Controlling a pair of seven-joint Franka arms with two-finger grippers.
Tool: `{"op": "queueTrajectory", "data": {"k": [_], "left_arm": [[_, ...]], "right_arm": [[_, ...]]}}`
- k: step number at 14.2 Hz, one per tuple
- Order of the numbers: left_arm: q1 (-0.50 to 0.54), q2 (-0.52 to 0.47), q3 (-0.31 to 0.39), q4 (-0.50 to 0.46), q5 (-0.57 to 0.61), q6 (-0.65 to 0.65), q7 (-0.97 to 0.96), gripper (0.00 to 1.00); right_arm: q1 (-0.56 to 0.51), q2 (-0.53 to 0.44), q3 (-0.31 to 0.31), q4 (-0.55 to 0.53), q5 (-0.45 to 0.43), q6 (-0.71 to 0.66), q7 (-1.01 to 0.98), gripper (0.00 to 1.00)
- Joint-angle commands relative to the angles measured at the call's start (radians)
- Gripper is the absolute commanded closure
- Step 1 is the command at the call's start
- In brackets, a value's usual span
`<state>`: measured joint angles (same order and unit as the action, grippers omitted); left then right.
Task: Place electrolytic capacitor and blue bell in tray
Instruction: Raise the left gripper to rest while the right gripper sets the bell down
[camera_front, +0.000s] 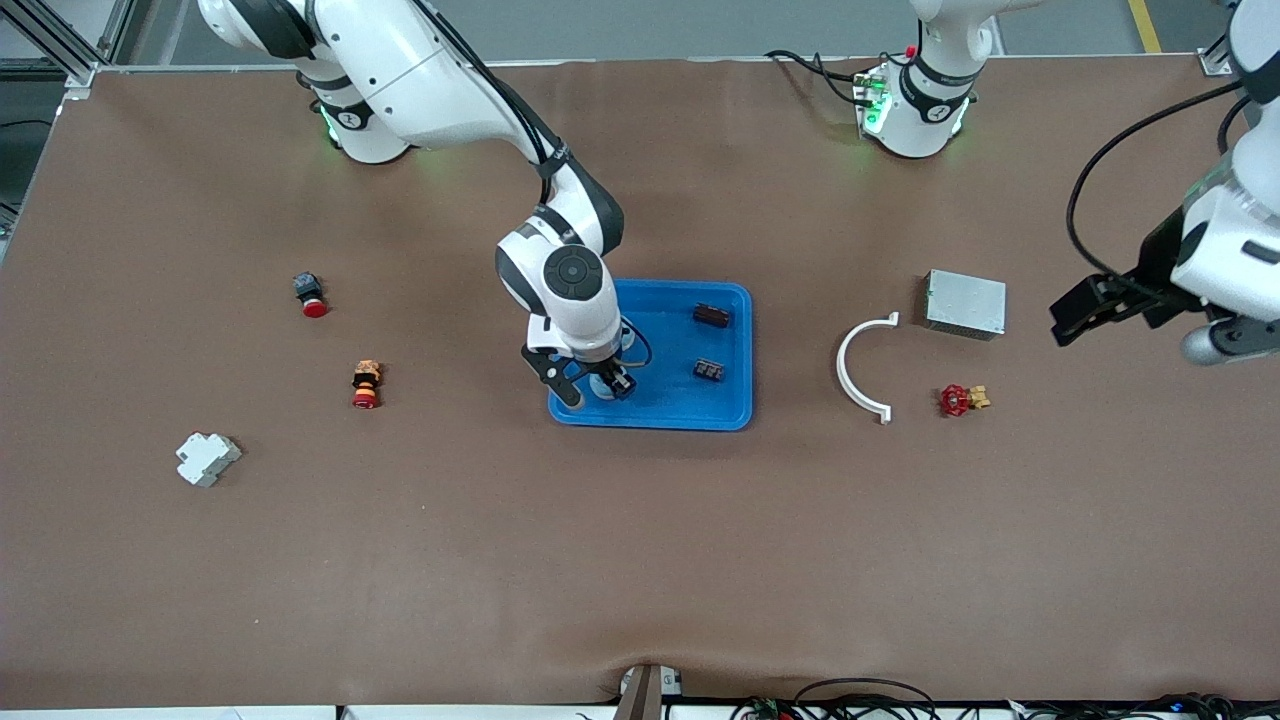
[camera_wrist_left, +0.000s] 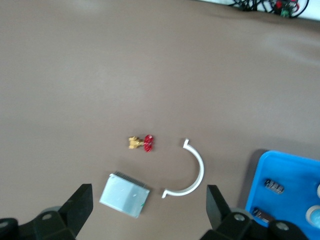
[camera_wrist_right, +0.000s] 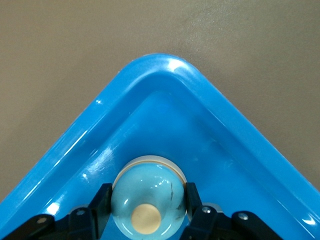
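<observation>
While right gripper (camera_front: 597, 388) sits low in tray (camera_front: 722, 412) at near corner toward right arm's end, fingers (camera_wrist_right: 101, 199) pinch blue bell (camera_wrist_right: 145, 196) from both sides. Farther in tray: two dark components (camera_front: 709, 370), (camera_front: 711, 316); capacitor not told apart. Only right wrist view shows bell's cream button. No writing legible. Left gripper (camera_wrist_left: 150, 206) spread wide over grey box (camera_wrist_left: 124, 195), waiting.

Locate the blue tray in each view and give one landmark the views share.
Front view: tray at table centre, the right gripper over its corner nearest the right arm's end.
Left wrist view: one tray end shows at the picture's edge.
Right wrist view: tray corner fills the picture.
Shared landmark: the bell in that corner.
</observation>
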<state>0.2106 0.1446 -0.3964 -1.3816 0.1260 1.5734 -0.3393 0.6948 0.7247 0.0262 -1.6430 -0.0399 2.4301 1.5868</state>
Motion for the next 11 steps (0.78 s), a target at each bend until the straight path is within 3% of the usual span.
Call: {"op": "queueTrajectory", "data": {"k": [1, 6, 7, 8, 11], "left_arm": [[-0.069, -0.072, 0.111, -0.033, -0.051, -0.068, 0.068, 0.0], [-0.23, -0.178, 0.381, -0.08, -0.138, -0.167, 0.171, 0.0], [-0.234, -0.201, 0.393, -0.103, -0.146, -0.167, 0.172, 0.0], [-0.234, -0.221, 0.393, -0.125, -0.146, -0.167, 0.178, 0.0], [-0.234, -0.252, 0.393, -0.152, -0.146, -0.167, 0.178, 0.0]], "right_arm": [[0.017, 0.021, -0.011, 0.022, -0.015, 0.01, 0.038, 1.0], [0.02, 0.027, -0.014, 0.022, -0.038, 0.018, 0.055, 1.0], [0.02, 0.027, -0.014, 0.022, -0.041, 0.018, 0.055, 0.93], [0.022, 0.027, -0.014, 0.02, -0.049, 0.02, 0.055, 0.01], [0.026, 0.027, -0.014, 0.022, -0.066, 0.018, 0.074, 0.0]]}}
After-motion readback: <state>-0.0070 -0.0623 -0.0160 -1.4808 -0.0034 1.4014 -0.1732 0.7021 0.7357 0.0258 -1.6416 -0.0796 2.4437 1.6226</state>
